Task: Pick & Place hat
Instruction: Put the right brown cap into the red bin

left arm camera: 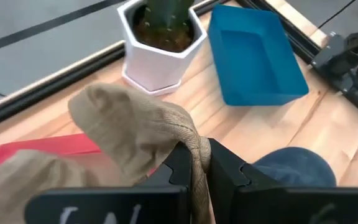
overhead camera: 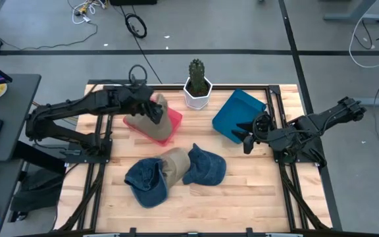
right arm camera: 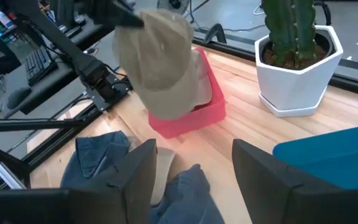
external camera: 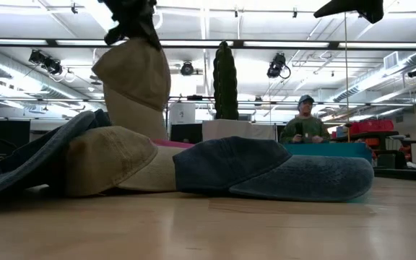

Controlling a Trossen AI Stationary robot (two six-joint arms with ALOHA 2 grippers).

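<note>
A tan hat [right arm camera: 160, 62] hangs over the red bin [overhead camera: 172, 125] at the table's far left, with my left gripper [left arm camera: 201, 177] shut on it. Its lower end reaches down to the bin; whether it rests there I cannot tell. Three more hats lie in a row on the table's near middle: a blue denim one [overhead camera: 147, 181], a tan one [overhead camera: 175, 163] and another blue one [overhead camera: 207, 166]. My right gripper [overhead camera: 249, 135] hovers open by the blue bin [overhead camera: 237, 113], with nothing between its fingers [right arm camera: 135, 177]. My left gripper pinches a bunched fold of the tan hat's cloth [left arm camera: 199, 152] between its two fingers, at the hat's upper end. The fingers slant down from the table's left side. The hat hangs below them [external camera: 136, 79], crown side bulging outward, above the red bin.
A cactus in a white pot [overhead camera: 197, 89] stands at the far middle between the two bins. A person [external camera: 305, 123] stands in the room beyond the table. Bare wood shows along the near edge [overhead camera: 242, 207].
</note>
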